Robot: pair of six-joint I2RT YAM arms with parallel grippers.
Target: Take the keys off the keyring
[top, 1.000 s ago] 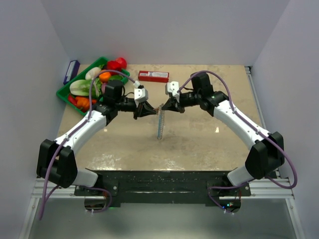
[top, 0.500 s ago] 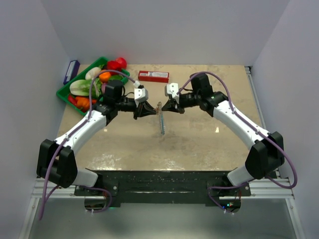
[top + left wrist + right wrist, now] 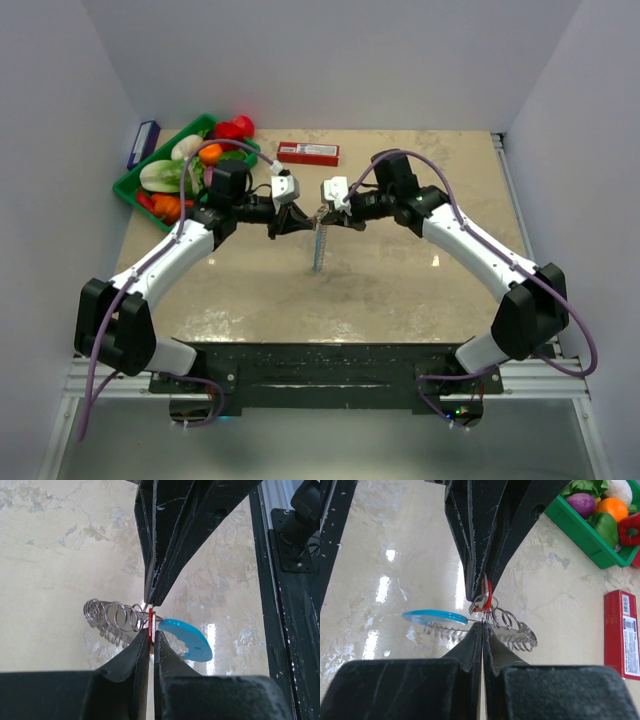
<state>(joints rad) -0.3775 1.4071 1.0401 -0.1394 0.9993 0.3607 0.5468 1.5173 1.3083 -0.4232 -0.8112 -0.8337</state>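
Beige marbled tabletop point(image 3: 400, 290) spreads beneath both arms. Over its middle the left gripper point(image 3: 298, 222) and right gripper point(image 3: 328, 214) face each other almost tip to tip. Each is pinched closed on the thin, floppy keyring point(image 3: 319, 245) with its bright blue curved tab, and the left one nips a small red piece. A silvery metal coil hangs below the fingertips. Beyond the grippers lies a long red box point(image 3: 307, 153). A green plastic tray point(image 3: 575, 532) of vegetables sits outward of the left gripper.
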